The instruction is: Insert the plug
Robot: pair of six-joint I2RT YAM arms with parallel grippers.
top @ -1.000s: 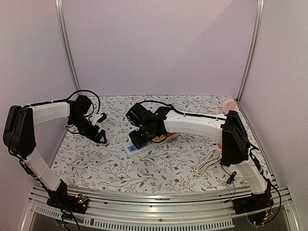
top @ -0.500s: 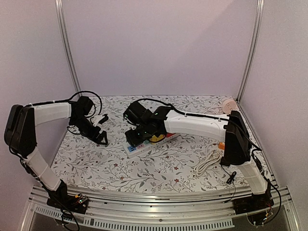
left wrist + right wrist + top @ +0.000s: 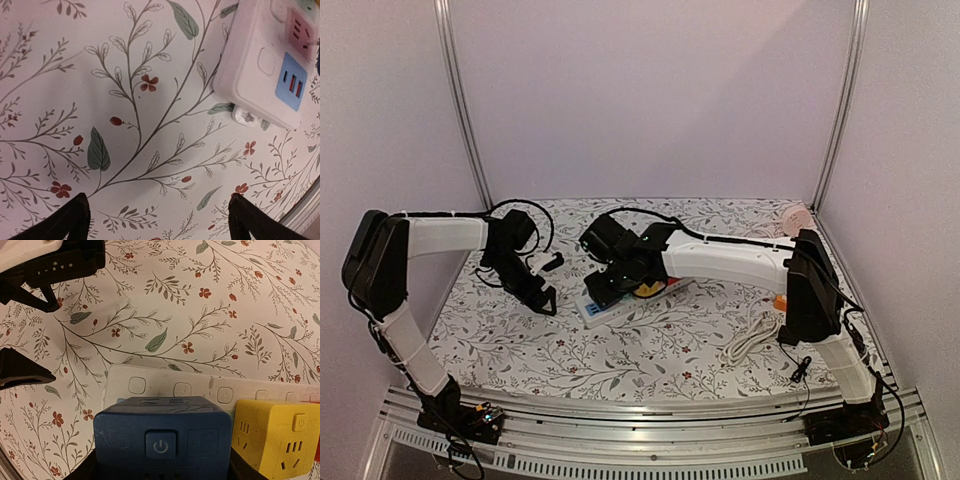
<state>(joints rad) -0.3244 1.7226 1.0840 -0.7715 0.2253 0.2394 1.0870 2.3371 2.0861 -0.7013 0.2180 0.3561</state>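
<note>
Top view: even, diffuse light, mild grain. Wrist views: warmer, dark corners, edges bent. Power strip (image 3: 260,70) slightly overexposed; blue plug (image 3: 162,435) shadowed below.

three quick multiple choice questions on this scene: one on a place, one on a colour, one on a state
1. In the right wrist view, where is the yellow cube from the blue cube?
A) right of it
B) left of it
C) behind it

2. What colour is the USB panel on the power strip?
A) red
B) blue
C) green

3. How do the jaws of the left gripper stand?
A) shut on a cable
B) shut on the yellow cube
C) open, empty

1 A, it sits at the blue one's right; 2 B, blue surrounds the ports; 3 C, only bare table shows between them.
</note>
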